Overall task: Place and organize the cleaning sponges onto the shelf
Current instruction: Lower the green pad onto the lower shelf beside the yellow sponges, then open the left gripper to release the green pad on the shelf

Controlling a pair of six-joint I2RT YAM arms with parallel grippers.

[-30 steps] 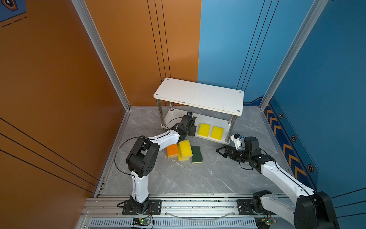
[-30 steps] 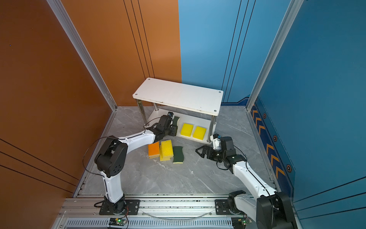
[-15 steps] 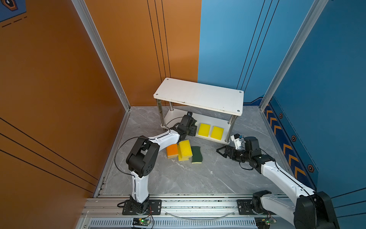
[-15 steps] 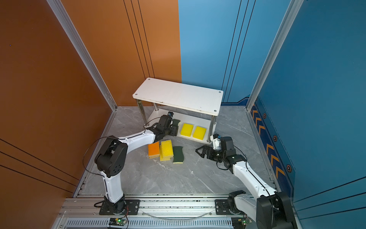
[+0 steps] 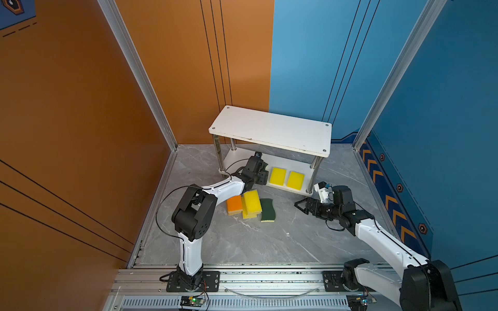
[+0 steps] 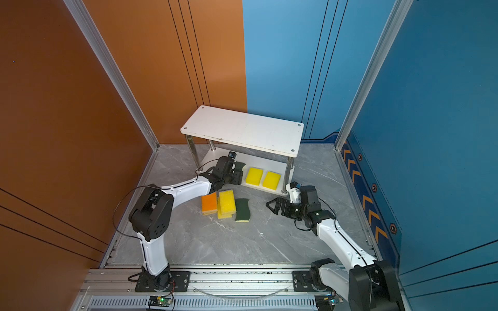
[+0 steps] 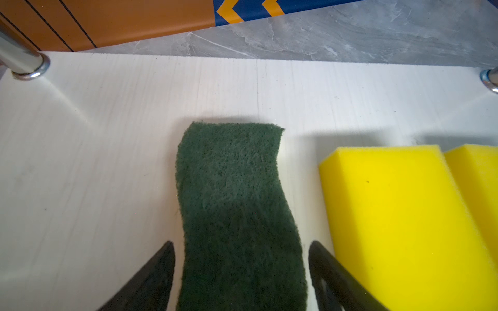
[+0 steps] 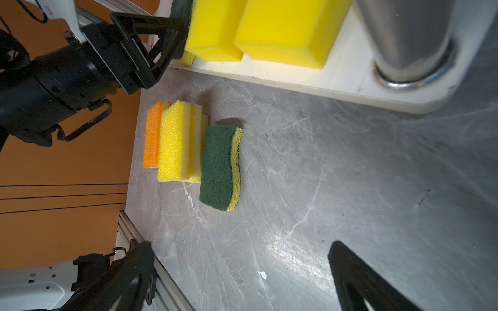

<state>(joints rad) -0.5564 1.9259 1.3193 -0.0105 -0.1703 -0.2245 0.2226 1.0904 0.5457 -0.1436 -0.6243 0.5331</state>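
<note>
The left gripper (image 7: 241,280) straddles a green scouring pad (image 7: 237,204) on the shelf's lower board (image 7: 107,161), jaws parted, gaps showing. The right gripper (image 8: 239,277) hovers wide open, empty.

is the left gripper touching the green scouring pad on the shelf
Apart. The left wrist view shows white board in narrow gaps between each finger of the left gripper and the green scouring pad.

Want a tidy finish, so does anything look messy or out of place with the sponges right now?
Yes. On the floor, a yellow sponge lies crooked atop another, next to the orange one, with a green pad beside them. The shelf row looks neat: a green pad and two yellow sponges.
</note>
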